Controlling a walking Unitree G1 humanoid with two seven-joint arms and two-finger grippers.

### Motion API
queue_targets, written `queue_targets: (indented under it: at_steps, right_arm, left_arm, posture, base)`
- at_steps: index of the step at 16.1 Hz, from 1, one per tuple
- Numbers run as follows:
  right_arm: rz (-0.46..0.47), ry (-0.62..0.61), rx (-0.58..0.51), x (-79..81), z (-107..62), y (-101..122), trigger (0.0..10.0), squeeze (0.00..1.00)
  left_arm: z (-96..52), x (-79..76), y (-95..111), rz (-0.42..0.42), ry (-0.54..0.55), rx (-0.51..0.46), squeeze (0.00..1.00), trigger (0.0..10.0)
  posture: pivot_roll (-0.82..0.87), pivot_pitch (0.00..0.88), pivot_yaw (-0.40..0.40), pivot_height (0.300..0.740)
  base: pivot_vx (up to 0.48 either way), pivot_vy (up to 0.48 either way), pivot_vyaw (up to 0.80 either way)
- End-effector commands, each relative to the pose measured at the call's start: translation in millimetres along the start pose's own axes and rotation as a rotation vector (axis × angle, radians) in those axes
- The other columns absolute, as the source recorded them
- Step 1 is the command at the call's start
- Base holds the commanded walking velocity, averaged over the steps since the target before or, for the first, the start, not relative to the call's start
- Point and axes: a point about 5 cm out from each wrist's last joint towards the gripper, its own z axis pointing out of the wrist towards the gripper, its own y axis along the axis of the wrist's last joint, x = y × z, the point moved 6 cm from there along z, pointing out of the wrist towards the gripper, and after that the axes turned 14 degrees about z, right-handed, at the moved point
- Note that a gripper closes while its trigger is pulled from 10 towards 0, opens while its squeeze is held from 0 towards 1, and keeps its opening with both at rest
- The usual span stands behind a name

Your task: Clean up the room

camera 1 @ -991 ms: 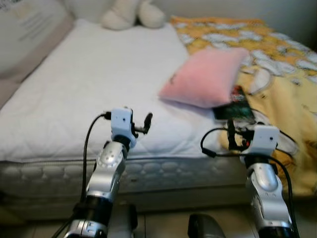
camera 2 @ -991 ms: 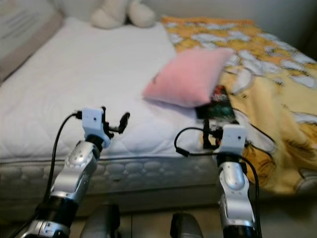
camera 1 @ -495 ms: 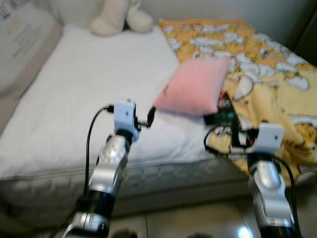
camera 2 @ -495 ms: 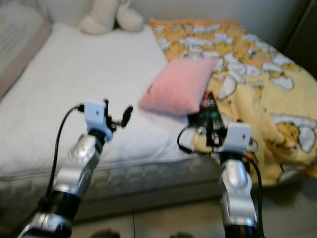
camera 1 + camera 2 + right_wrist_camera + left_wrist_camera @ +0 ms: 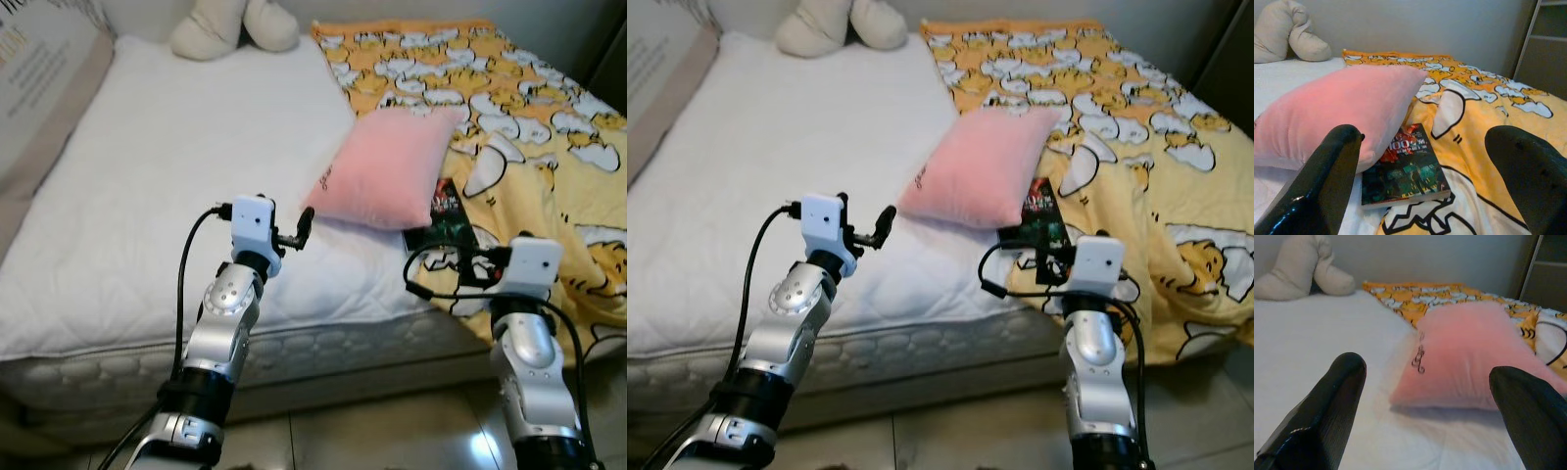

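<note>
We are judging the tidying as barely begun: one pink pillow [image 5: 384,166] is lying askew mid-bed [image 5: 176,196], partly covering one book [image 5: 1403,171] at the edge of one yellow blanket [image 5: 529,117], with one plush toy [image 5: 230,24] at the head. We are holding both grippers, left [image 5: 299,223] and right [image 5: 1435,161], wide-fingered and carrying nothing, near the bed edge.

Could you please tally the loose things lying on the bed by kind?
Pink pillow: 1
Book: 1
Yellow patterned blanket: 1
Cream plush toy: 1
Large grey-beige cushion: 1
Total: 5
</note>
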Motion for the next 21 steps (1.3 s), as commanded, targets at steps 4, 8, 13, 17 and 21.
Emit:
queue_targets:
  at_steps: [4,8,13,17,21]
  right_arm:
    - [-0.016,0.01,-0.015,-0.4,2.1,4.0,10.0,0.0]
    - [-0.021,0.005,-0.018,-2.8,3.3,4.4,10.0,0.0]
    - [-0.018,0.01,-0.017,-0.6,3.4,4.1,10.0,0.0]
    - [0.057,0.007,-0.062,-0.6,17.3,28.7,10.0,0.0]
    - [0.283,-0.067,-0.03,-22.3,51.6,51.9,10.0,0.0]
  left_arm:
    - [3.8,-1.0,5.3,-0.004,0.003,-0.021,0.0,10.0]
    - [3.9,-4.0,6.8,-0.003,-0.011,-0.032,0.0,10.0]
    - [3.1,-2.0,6.2,-0.008,-0.004,-0.027,0.0,10.0]
    - [10.2,6.0,11.6,-0.021,0.007,-0.034,0.0,10.0]
    - [41.2,3.3,4.1,-0.034,-0.076,0.093,0.0,10.0]
  posture:
    - [-0.13,0.0,0.015,0.74]
    - [-0.14,0.0,0.017,0.74]
    - [-0.13,0.0,0.017,0.74]
    - [-0.14,0.0,0.017,0.74]
    - [-0.16,0.0,-0.003,0.74]
  base:
    - [0.48,0.0,0.0]
    - [0.48,0.0,0.0]
    - [0.48,0.0,0.0]
    - [0.48,0.0,0.0]
    - [0.24,0.0,0.0]
